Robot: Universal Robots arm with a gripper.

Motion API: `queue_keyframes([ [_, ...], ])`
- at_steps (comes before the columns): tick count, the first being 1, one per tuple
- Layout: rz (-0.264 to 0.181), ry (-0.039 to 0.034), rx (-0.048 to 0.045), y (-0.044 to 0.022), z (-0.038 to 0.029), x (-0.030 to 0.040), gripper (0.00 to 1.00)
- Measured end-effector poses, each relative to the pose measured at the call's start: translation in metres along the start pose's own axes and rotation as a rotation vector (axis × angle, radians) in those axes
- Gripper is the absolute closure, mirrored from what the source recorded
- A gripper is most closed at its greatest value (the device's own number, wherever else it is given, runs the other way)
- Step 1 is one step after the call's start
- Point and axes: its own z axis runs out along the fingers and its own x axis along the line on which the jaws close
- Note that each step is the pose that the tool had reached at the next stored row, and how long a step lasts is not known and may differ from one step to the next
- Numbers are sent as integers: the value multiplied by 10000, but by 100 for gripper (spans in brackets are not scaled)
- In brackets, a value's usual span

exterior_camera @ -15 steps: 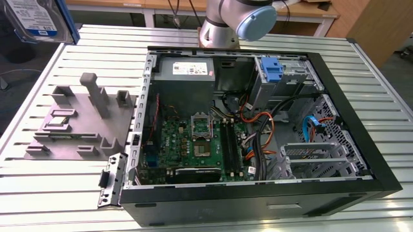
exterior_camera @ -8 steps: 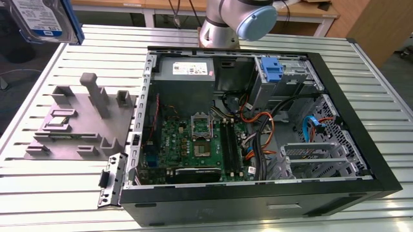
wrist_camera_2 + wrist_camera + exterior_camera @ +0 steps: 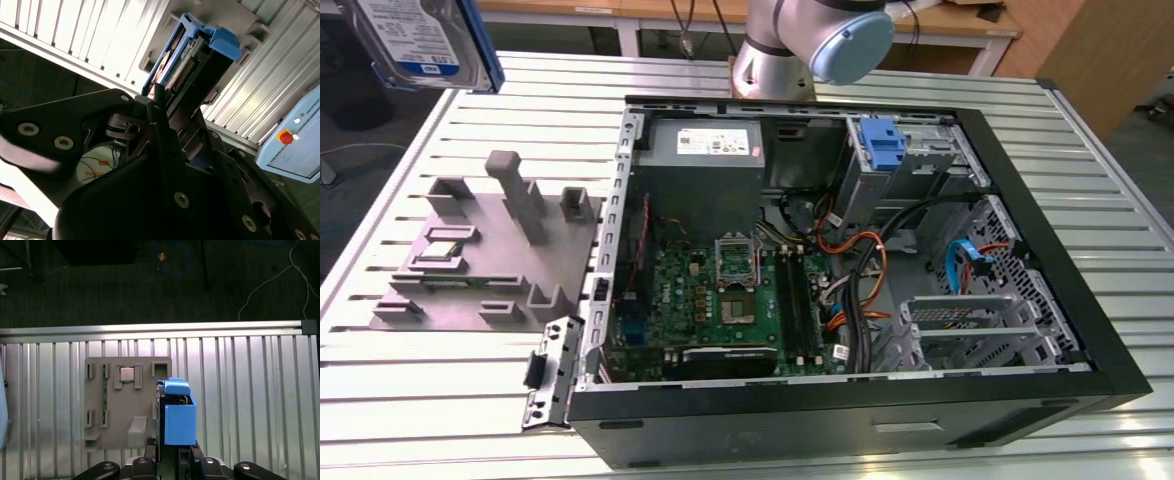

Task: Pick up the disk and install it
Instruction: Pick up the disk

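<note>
Pincer [image 3: 172, 456] gripping disk [image 3: 179, 415], above grey fixture [image 3: 127, 400]

You're working over a slatted aluminium table [image 3: 440, 400] that sits in bright, even light. Across the top of the exterior view runs a wooden bench [image 3: 961, 25] on white legs [image 3: 628, 40], with a brown wooden panel [image 3: 1101, 60] at upper right. In the first wrist view, a dark floor [image 3: 100, 295] lies past the table edge, with loose cables [image 3: 170, 272] trailing over it.
</note>
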Motion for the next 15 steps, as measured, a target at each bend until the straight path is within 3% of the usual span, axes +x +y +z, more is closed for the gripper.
queue_keyframes([
  [15,0,0,0,-189,-5,-10,65],
])
